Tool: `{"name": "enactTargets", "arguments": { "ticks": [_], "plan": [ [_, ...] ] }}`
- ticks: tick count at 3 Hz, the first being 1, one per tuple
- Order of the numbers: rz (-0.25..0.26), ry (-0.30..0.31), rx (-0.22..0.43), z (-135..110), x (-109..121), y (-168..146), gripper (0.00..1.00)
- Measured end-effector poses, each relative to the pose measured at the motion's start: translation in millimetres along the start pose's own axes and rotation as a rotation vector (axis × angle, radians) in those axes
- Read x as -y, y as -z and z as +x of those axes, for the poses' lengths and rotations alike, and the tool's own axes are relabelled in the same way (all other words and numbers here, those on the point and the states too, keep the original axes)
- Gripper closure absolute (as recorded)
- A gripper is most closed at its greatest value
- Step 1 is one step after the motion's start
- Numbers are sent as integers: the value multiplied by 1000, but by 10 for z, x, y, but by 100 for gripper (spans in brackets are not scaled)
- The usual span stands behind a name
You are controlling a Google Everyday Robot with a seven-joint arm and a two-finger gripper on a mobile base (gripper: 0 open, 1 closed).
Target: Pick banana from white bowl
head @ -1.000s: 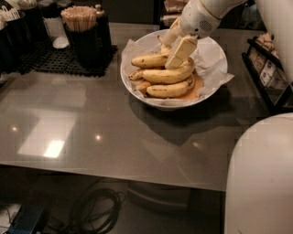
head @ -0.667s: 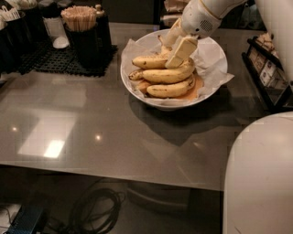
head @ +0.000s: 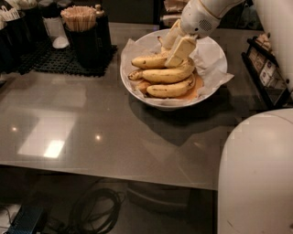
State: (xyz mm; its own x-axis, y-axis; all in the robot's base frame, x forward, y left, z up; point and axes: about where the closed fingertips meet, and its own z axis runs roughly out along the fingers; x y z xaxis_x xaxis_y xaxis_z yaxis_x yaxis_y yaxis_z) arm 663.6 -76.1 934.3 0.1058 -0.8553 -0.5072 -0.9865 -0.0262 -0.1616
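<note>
A: Grey tabletop [head: 91,119] first. What stands at the left?
B: Sticks [head: 78,17] on a mat [head: 46,61], well apart from the work.
A: And the banana [head: 147,61]?
B: Topmost in the bowl [head: 137,89], on paper [head: 213,59], probably the easiest to lift.
A: The pincer [head: 176,45]?
B: Slanting from above onto the banana's right end. It is partly open; whether it is clenching or releasing, I cannot tell.

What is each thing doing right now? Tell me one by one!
gripper: down inside the white bowl, on the bananas.
banana: lying in the bowl, not lifted.
other bananas: lying piled beside it.
white bowl: upright on the table, paper-lined.
wooden sticks: standing in a black holder.
</note>
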Motion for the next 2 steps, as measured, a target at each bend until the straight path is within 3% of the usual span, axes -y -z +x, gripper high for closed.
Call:
{"name": "enactTargets", "arguments": {
  "ticks": [1, 2],
  "plan": [
    [-6, -4, -4, -6, 7, 0, 87],
    [-6, -4, -4, -14, 10, 13, 100]
  ]
}}
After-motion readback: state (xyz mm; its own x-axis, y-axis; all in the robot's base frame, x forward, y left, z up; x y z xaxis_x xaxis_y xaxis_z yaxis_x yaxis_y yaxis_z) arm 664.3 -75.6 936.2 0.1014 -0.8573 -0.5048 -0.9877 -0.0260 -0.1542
